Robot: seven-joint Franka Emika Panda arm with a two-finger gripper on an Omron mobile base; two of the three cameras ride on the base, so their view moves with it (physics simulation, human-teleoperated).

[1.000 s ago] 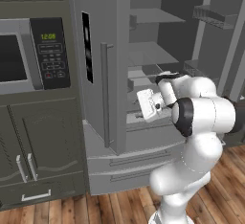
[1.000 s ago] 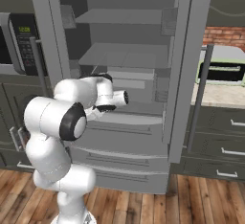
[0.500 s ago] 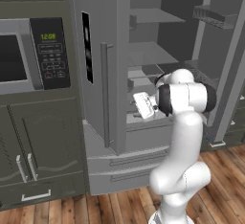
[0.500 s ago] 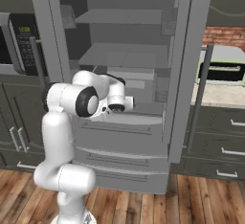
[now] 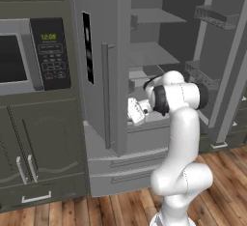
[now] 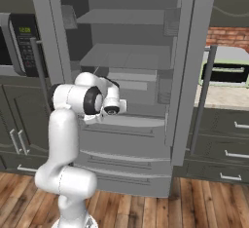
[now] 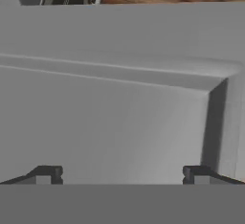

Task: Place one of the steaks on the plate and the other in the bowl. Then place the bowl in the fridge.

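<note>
Fridge [image 5: 103,82] fills the scene, tall and grey, both upper doors swung open on bare grey shelves, with the microwave [image 5: 31,56] built into the cabinets to its left. The arm reaches in at the lowest shelf [image 6: 141,120], just above the drawers [image 6: 126,159], and the end effector [image 7: 122,175] points left at the inner side of the left door with its fingertips [image 7: 45,174] spread wide and nothing between them (the hand view looks onto the door's plain grey inner face and the floor beyond its edge). In the left base view the white hand [image 5: 137,111] sits at the near left edge of the opening.

Of the task's own things, I cannot make out the bowl, the plate or either steak in these pictures; the arm's own body covers much of the low shelf, so whether the bowl stands there cannot be told.

Judging from the empty, wide end effector inside the open fridge, the step in hand looks like pushing the left door wider open from inside. The next move calls for a push left against the inside of the left door, swinging it wider.
</note>
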